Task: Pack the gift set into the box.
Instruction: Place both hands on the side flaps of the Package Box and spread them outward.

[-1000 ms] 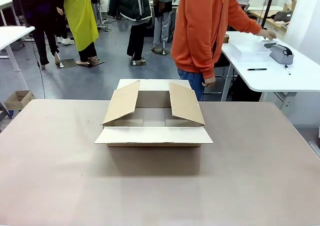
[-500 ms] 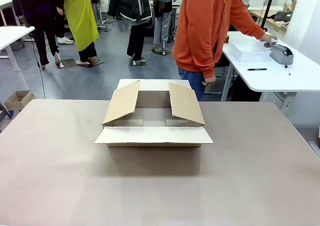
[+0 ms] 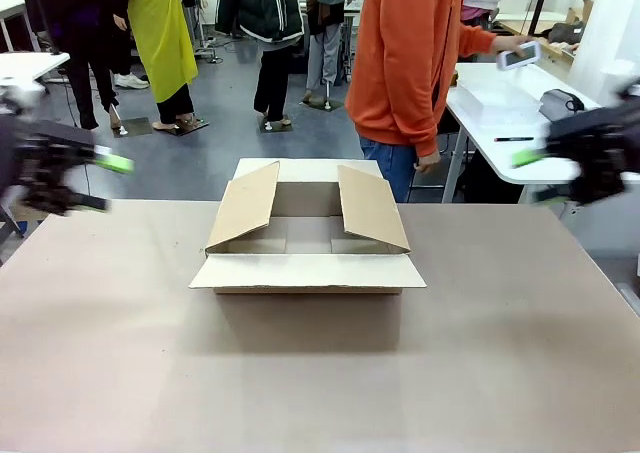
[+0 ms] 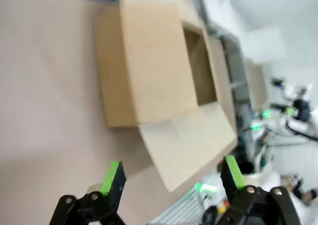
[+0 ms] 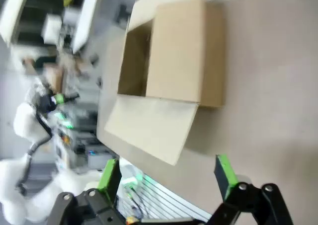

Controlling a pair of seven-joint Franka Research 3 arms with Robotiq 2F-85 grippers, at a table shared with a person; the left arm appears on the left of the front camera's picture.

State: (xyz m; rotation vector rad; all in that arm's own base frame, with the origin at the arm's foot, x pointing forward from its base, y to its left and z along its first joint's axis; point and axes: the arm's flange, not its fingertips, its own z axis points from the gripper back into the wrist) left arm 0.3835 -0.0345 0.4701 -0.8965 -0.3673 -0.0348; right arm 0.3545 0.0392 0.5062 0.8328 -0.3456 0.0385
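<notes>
The box (image 3: 305,273) sits flaps-open at the desk's (image 3: 500,353) centre; left gripper (image 3: 105,183) at nine o'clock, right gripper (image 3: 537,177) at three o'clock, both released, empty.

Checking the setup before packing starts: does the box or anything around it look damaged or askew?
Nothing stands out. The box sits square on the table, undamaged, with the front and back flaps folded open and the side flaps leaning inward. The left gripper and right gripper are both open, clear of it.
</notes>
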